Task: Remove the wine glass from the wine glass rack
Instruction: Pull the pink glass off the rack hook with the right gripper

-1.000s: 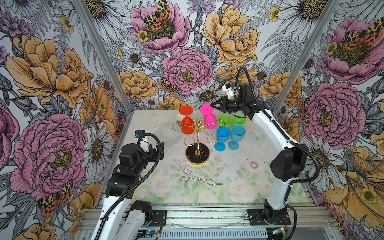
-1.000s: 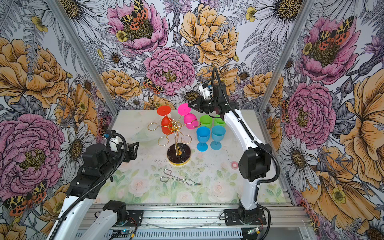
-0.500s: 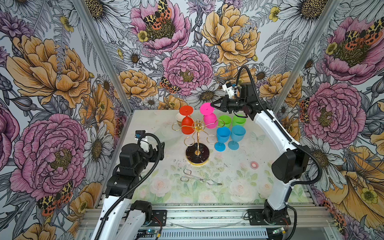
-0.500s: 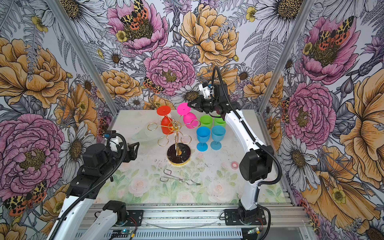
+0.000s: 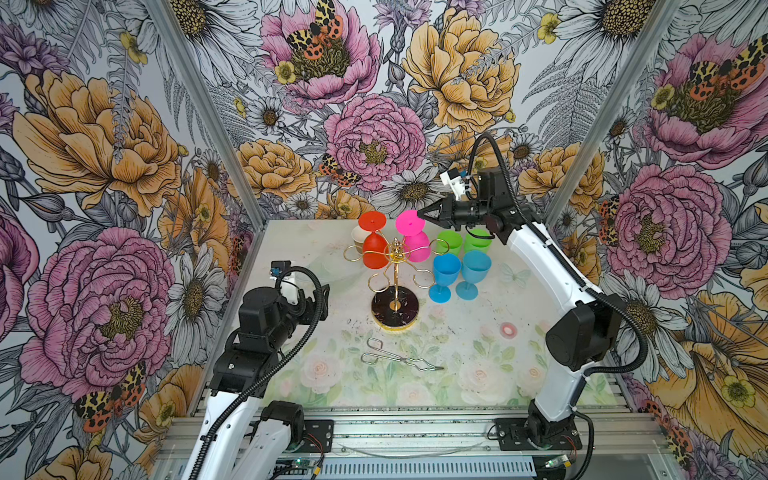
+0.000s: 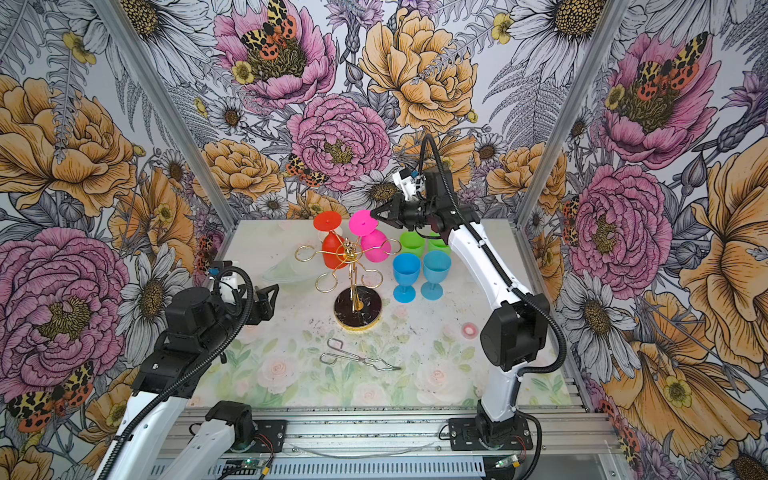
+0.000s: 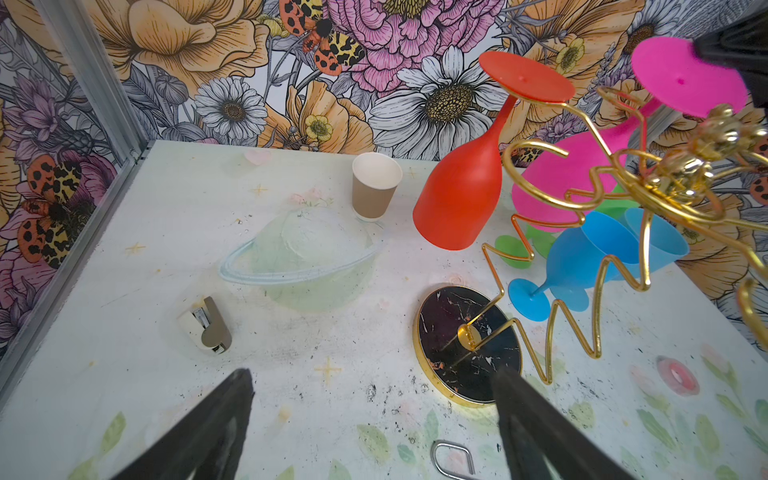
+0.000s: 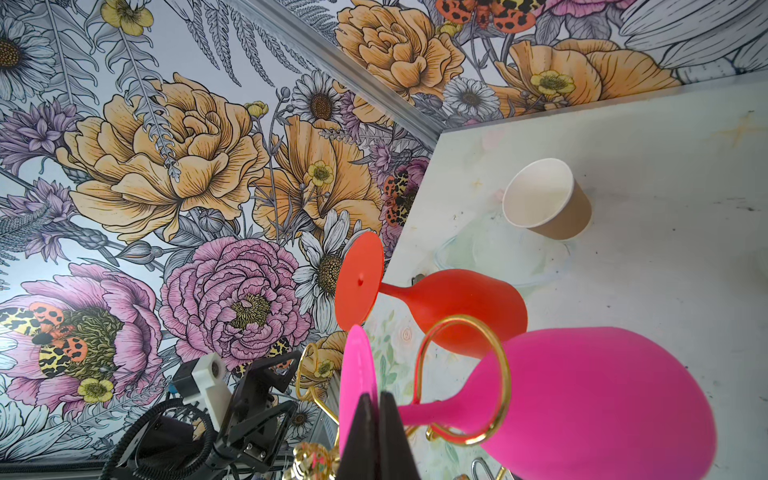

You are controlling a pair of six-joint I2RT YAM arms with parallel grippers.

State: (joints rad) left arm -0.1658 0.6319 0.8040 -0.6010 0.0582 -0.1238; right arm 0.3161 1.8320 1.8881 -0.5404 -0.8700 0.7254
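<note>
The gold wire wine glass rack (image 5: 395, 282) (image 6: 353, 270) stands mid-table on its round black base (image 7: 465, 345). Two wine glasses hang on it upside down, a pink one (image 5: 417, 247) (image 6: 374, 249) (image 8: 582, 399) and a red one (image 5: 374, 253) (image 6: 334, 253) (image 7: 457, 195). The pink stem sits inside a gold loop (image 8: 500, 365). My right gripper (image 5: 420, 215) (image 6: 372, 214) (image 8: 378, 401) is shut on the edge of the pink glass's round foot (image 8: 357, 374). My left gripper (image 6: 268, 293) (image 7: 372, 374) is open and empty, held above the table's left, short of the rack base.
Two blue glasses (image 5: 457, 270) and two green ones (image 5: 461, 241) stand upright right of the rack. A paper cup (image 7: 374, 191) sits behind left. Steel tongs (image 5: 399, 359) lie in front, with a small stapler-like thing (image 7: 205, 324) nearby.
</note>
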